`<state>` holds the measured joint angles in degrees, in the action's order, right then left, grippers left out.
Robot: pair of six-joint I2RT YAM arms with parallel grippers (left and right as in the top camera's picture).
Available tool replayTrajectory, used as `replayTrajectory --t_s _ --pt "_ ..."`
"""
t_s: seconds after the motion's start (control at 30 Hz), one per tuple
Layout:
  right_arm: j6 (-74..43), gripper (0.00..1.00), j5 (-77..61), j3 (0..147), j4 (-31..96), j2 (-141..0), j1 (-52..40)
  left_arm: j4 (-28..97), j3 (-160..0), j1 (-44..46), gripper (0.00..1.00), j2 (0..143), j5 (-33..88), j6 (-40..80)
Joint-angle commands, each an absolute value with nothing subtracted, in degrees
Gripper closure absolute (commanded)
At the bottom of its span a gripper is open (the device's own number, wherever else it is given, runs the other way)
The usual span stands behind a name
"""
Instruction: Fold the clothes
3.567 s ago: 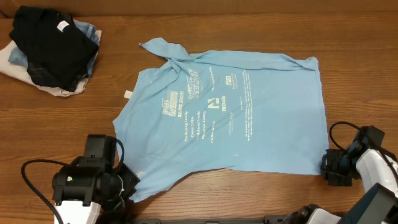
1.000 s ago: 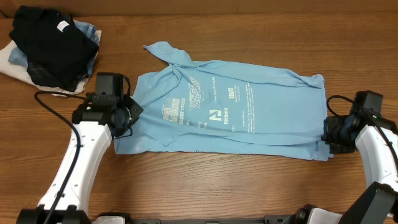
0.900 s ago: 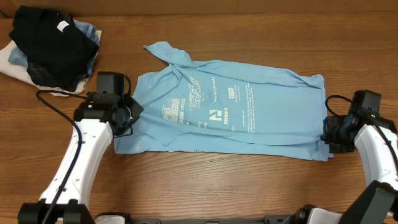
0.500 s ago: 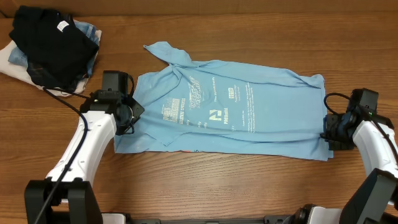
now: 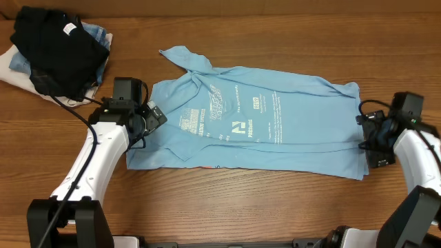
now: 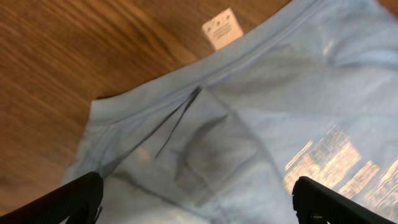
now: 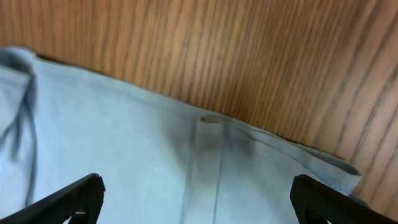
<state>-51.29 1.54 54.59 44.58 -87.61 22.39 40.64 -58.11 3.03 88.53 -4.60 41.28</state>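
Two arms are reaching in from the near side in the overhead view, and between them the sky-blue shirt point(image 5: 262, 120) is lying flat as a long band across the middle of the wooden table point(image 5: 275, 207). Its printed lettering is facing up, and one sleeve is pointing toward the far left. A second layer of the shirt is showing along the near edge. The left gripper point(image 5: 153, 114) is hovering over the shirt's left edge and the right gripper point(image 5: 365, 134) over its right edge. At the far left corner, well apart from the shirt, a black garment point(image 5: 58, 52) is sitting on top of a pile of denim and white fabrics point(image 5: 14, 65).

In the left wrist view we are looking down on the shirt point(image 6: 280, 106), with its white label point(image 6: 222, 28) lying on the wood just past the hem. The left gripper point(image 6: 196, 205) is standing wide open, its fingertips point(image 6: 68, 199) parted to the picture's corners and holding nothing.

In the right wrist view we are seeing the shirt's point(image 7: 112, 149) layered edge resting on the table point(image 7: 249, 62). The right gripper point(image 7: 199, 205) is gaping wide too, its fingertips point(image 7: 342, 202) gripping nothing. Whether either gripper is touching the cloth, we cannot tell.
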Motion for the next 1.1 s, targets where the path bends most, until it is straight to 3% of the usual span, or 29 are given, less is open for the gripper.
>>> replayTrajectory --t_s 0.0,0.23,0.4,0.43,0.47,0.53,0.87,1.07 --pt "-47.3 0.0 1.4 62.4 49.1 -87.2 22.2 44.4 -63.0 3.4 0.0 88.6 -5.5 37.4" --pt "-32.4 0.0 -13.0 76.5 61.0 -86.3 22.1 58.8 -73.6 3.5 0.0 88.3 -3.0 36.8" --pt "-24.0 0.0 -28.9 77.3 64.0 -86.3 21.4 62.0 -74.2 3.5 0.02 88.4 7.2 31.8" --pt "-23.5 0.0 -30.0 77.3 64.9 -86.3 20.9 63.0 -74.2 3.6 0.05 88.4 8.5 31.7" --pt "-23.5 0.04 -30.1 77.3 66.8 -86.3 19.5 65.0 -74.2 4.1 0.21 88.4 10.9 31.7" --pt "-22.8 0.08 -30.1 77.2 68.1 -86.3 17.3 66.6 -74.1 5.5 0.34 88.4 11.9 31.7" --pt "-25.8 0.07 -25.6 77.2 66.6 -86.6 5.0 67.3 -73.8 17.0 0.21 91.2 10.0 40.8" --pt "-29.2 0.05 -22.2 77.2 66.7 -86.7 3.4 67.3 -73.5 17.3 0.22 97.4 9.8 50.5"
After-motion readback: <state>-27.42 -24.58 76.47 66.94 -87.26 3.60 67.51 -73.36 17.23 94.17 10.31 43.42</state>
